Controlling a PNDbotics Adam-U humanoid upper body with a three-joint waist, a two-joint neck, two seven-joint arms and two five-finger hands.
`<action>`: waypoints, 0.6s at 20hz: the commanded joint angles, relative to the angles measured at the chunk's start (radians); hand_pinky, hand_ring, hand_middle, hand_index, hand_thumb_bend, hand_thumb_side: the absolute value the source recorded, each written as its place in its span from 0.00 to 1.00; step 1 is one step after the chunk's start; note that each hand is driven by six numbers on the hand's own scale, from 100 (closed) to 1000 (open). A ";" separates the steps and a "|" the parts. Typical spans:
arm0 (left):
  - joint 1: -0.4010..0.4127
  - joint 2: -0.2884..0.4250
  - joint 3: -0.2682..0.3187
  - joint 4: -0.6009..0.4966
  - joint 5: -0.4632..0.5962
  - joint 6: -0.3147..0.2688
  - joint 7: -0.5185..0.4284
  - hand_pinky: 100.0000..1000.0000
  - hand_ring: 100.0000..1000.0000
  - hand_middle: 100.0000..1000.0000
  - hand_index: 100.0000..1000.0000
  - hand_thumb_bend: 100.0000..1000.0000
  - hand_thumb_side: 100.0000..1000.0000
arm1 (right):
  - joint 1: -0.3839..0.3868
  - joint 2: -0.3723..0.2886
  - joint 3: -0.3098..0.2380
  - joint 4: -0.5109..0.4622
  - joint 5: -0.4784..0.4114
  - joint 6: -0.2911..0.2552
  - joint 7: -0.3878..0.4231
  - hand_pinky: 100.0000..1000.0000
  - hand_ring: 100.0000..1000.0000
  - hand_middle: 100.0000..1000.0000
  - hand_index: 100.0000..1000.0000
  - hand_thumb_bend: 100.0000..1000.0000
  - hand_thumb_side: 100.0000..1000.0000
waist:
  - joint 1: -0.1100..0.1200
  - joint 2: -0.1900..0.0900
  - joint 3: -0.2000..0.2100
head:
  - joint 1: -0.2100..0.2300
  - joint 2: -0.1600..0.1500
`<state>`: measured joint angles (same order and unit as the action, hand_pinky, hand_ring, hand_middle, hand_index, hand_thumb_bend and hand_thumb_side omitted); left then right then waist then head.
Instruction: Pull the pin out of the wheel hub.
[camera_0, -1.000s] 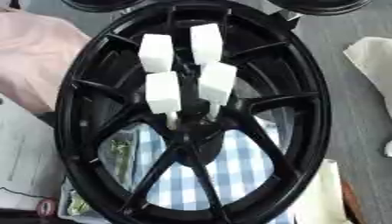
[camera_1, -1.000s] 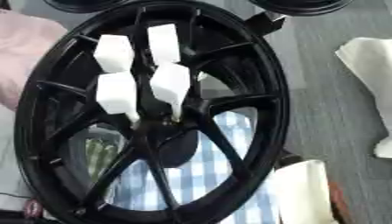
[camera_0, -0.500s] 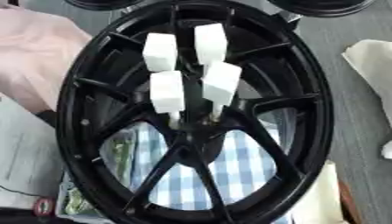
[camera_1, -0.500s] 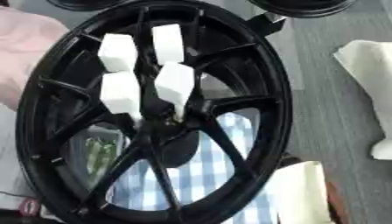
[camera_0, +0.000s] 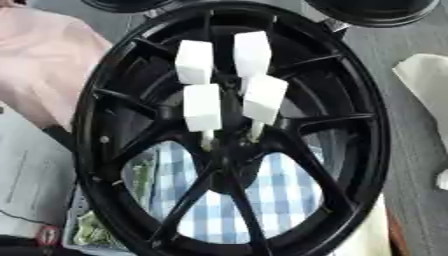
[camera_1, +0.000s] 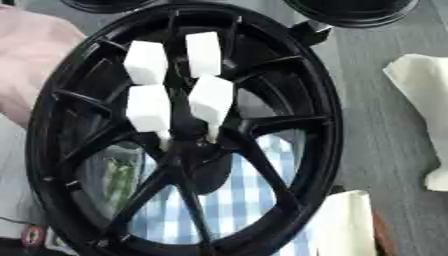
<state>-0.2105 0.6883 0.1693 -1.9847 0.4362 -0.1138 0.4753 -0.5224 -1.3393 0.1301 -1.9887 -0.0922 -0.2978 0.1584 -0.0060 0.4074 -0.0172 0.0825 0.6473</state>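
A black spoked wheel hub (camera_0: 367, 125) fills the middle of both views, seen face on. From its centre (camera_0: 229, 150) stand several pins, each topped with a white block. The two nearer ones (camera_0: 202, 107) (camera_0: 264, 98) show thin pale stems going down into the centre. Two more blocks (camera_0: 194, 61) (camera_0: 251, 52) sit behind them, their stems hidden. Neither of my hands shows in any view, and nothing touches the pins.
A blue-and-white checked cloth (camera_0: 262, 200) lies under the wheel, seen through the spokes. A pink cloth (camera_0: 44, 65) is at the left and a white cloth (camera_0: 429, 80) at the right on the grey table (camera_0: 411, 165). Two black round objects (camera_0: 376, 7) (camera_0: 131, 4) sit at the top edge.
The whole picture has shifted slightly right and down, so the camera moved. The wheel and its pins stand as before.
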 joint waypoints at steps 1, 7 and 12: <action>-0.012 0.043 0.002 -0.015 0.003 0.000 -0.007 0.76 0.87 0.76 0.80 0.23 0.72 | -0.024 -0.053 0.038 -0.011 0.055 -0.009 0.052 0.84 0.82 0.77 0.81 0.00 0.54 | -0.002 -0.014 0.004 | -0.010 -0.017; -0.016 0.054 -0.004 -0.015 0.005 0.000 -0.012 0.76 0.88 0.76 0.80 0.23 0.72 | -0.088 -0.046 0.132 -0.011 0.153 -0.036 0.150 0.84 0.82 0.77 0.80 0.00 0.58 | -0.014 -0.011 0.011 | -0.021 -0.029; -0.015 0.061 -0.007 -0.015 0.005 0.001 -0.013 0.76 0.88 0.76 0.80 0.23 0.72 | -0.169 -0.014 0.219 -0.011 0.200 -0.049 0.231 0.84 0.82 0.77 0.80 0.00 0.60 | -0.025 -0.010 0.012 | -0.025 -0.036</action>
<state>-0.2169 0.7090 0.1575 -1.9848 0.4397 -0.1119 0.4654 -0.6777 -1.3380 0.3429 -1.9906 0.0936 -0.3439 0.3704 -0.0330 0.4134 -0.0064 0.0608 0.6272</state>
